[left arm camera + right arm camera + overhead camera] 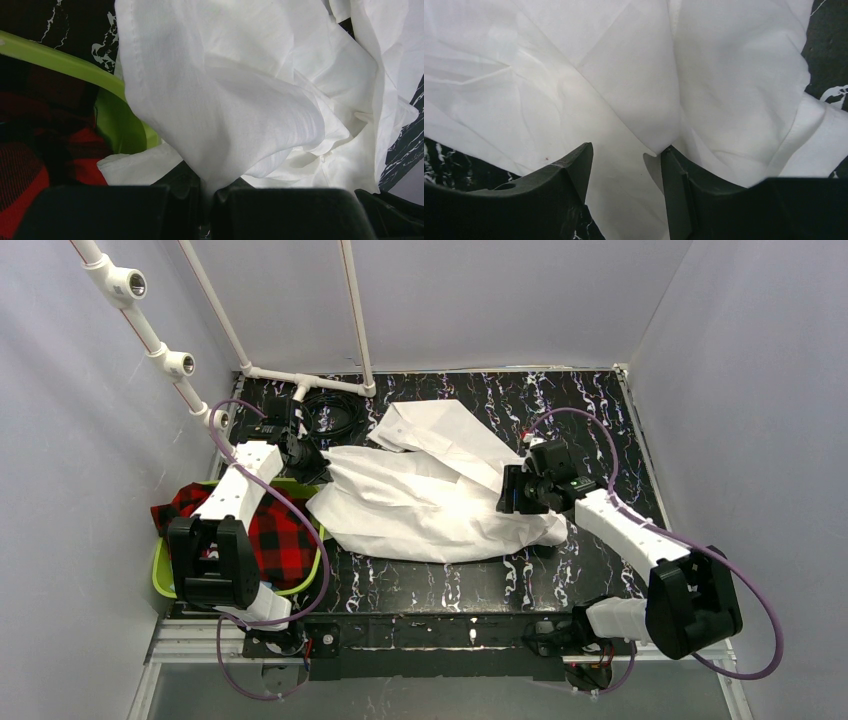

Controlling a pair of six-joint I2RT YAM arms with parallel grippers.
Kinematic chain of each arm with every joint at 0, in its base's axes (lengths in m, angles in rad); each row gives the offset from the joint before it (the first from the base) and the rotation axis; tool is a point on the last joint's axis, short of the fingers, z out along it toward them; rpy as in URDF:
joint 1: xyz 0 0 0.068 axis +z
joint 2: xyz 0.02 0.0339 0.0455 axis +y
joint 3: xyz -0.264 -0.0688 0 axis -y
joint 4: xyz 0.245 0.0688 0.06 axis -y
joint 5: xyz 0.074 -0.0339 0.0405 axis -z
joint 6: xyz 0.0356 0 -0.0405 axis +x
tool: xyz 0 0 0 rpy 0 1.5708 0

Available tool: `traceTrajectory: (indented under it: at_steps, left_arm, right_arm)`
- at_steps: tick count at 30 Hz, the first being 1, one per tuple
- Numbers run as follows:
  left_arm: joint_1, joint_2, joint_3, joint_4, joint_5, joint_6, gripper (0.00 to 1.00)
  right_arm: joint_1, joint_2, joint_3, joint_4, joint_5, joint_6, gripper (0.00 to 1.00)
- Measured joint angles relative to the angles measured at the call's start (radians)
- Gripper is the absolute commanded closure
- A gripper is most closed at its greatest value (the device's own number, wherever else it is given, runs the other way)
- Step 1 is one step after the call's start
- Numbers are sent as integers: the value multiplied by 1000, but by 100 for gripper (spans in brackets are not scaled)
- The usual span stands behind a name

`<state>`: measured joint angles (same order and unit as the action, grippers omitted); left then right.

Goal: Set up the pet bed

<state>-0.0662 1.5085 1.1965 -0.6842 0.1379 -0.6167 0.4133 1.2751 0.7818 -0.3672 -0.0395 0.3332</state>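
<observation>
One end held | top: white sheet (430, 495) mid-table, left edge by green bed (160, 575) | left wrist: left gripper (207, 195) clamped on sheet edge | right wrist: right gripper (626, 165) part-open over a fold, nothing gripped; pinch first, then lift both ends together.

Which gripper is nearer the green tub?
Left. The left gripper, shut on the white sheet, is right by the green tub at its far rim; the right gripper is open over the sheet's opposite end.
</observation>
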Motion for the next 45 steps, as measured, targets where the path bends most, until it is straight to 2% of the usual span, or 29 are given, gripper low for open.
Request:
traceTrajectory:
  at_steps: [3, 6, 7, 10, 11, 16, 21, 24, 28, 32, 36, 45]
  left_arm:
    - [0, 0, 0, -3, -1, 0, 100]
    - [0, 0, 2, -7, -7, 4, 100]
    - [0, 0, 3, -8, -8, 5, 100]
    - [0, 0, 14, -20, -17, 11, 100]
    - [0, 0, 19, -24, -19, 13, 100]
    - [0, 0, 60, -48, -21, 26, 100]
    - [12, 0, 189, -103, -3, 48, 100]
    - [27, -3, 322, -132, 18, 61, 100]
    - [53, -22, 496, -159, 55, 66, 100]
    - [79, -51, 613, -179, 102, 49, 100]
    - [97, -98, 639, -190, 145, 24, 100]
    - [98, -286, 573, -224, 199, -13, 100]
  right_arm:
    - [13, 11, 2, 0, 89, -16, 55]
    - [13, 34, 15, 12, 173, -10, 57]
    - [13, 45, 22, 26, 200, -5, 63]
    - [12, 81, 39, 82, 241, 4, 95]
    - [12, 94, 47, 100, 239, 5, 99]
    - [13, 140, 101, 141, 188, 5, 99]
    - [-1, 83, 204, 130, 209, -7, 99]
    - [-37, 31, 340, 123, 221, -28, 99]
    - [-87, 6, 621, 151, 233, -68, 99]
    - [-100, -11, 830, 183, 241, -106, 99]
    - [-98, -40, 910, 204, 235, -124, 99]
    - [-98, -187, 913, 133, 239, -101, 99]
